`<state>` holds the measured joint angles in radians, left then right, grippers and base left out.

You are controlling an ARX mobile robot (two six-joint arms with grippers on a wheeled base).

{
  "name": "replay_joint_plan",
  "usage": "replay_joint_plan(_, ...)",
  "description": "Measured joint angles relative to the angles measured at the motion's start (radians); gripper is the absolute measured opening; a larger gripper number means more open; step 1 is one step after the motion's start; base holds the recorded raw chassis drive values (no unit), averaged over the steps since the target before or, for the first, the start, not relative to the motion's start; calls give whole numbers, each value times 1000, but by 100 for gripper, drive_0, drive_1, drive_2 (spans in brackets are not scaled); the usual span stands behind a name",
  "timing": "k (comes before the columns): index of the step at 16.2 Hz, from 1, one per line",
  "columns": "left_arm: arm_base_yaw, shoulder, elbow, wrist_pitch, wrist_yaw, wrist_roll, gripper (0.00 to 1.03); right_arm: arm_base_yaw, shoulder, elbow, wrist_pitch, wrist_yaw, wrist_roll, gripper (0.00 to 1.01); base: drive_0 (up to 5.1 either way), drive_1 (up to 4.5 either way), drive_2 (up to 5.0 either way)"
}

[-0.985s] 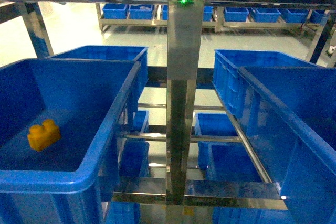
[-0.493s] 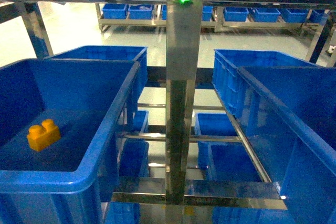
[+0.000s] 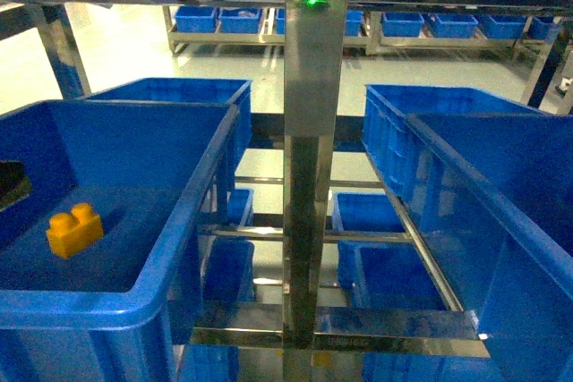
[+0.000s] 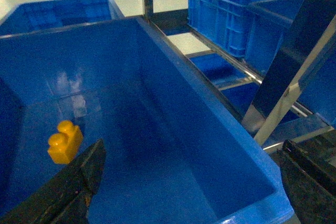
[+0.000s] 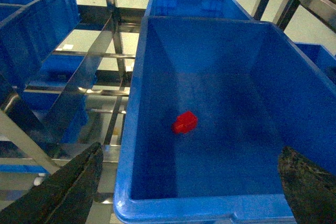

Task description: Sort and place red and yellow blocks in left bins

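Observation:
The yellow block [image 3: 74,230] lies studs-up on the floor of the left bin [image 3: 134,149]. In the left wrist view the yellow block [image 4: 64,141] sits just beyond the left finger of my left gripper [image 4: 194,182], which hangs open over the left bin [image 4: 184,129] and holds nothing. The red block [image 5: 185,121] lies on the floor of another blue bin [image 5: 128,129]. My right gripper [image 5: 190,187] hovers open above that bin's near rim. The head view hides the red block behind the right bin's wall [image 3: 501,212].
A steel rack post [image 3: 309,176] stands between the two bins. More blue crates [image 3: 179,91] sit behind them, on the lower shelves [image 3: 385,275] and on a far rack [image 3: 403,22]. Steel rails [image 5: 89,77] run left of the right bin.
A dark part of my left arm has come into the head view at the left edge, over the left bin. The yellow block lies where it was half a second ago.

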<state>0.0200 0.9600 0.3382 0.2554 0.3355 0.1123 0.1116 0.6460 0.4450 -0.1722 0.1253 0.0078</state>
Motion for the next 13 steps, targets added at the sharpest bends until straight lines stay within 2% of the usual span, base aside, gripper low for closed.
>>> replay_joint_plan(4, -4, 14, -1, 8, -22, -4, 98, 0, 0, 0, 0, 0, 0, 98, 0, 0, 0)
replay_joint_plan(5, -17, 36, -48, 200, -110, -26, 92, -1, -6, -26, 93, -7, -2, 95, 0, 0, 0)
replay_joint_plan(6, -21, 25, -145, 415, -267, -65, 77, -11, -65, -128, 321, -27, -2, 83, 0, 0, 0)
replay_joint_plan(7, -21, 4, -193, 483, -321, -83, 68, -40, -102, -192, 417, -68, -2, 74, 0, 0, 0)
replay_joint_plan(8, -16, -32, -211, 504, -336, -90, 59, -104, -121, -235, 475, -116, -4, 63, 0, 0, 0)
replay_joint_plan(9, -19, -95, -213, 497, -336, -99, 45, -118, -148, -261, 485, -113, -4, 48, 0, 0, 0)
replay_joint_plan(10, -19, -130, -226, 473, -336, -105, 34, -116, -167, -278, 484, -127, -5, 39, 0, 0, 0)
replay_joint_plan(12, -19, -207, -276, 405, -336, -106, 8, -112, -218, -322, 474, -125, -5, 13, 0, 0, 0)
replay_joint_plan(13, -19, -257, -284, 383, -336, -108, 2, -112, -245, -337, 464, -126, -8, 2, 0, 0, 0)
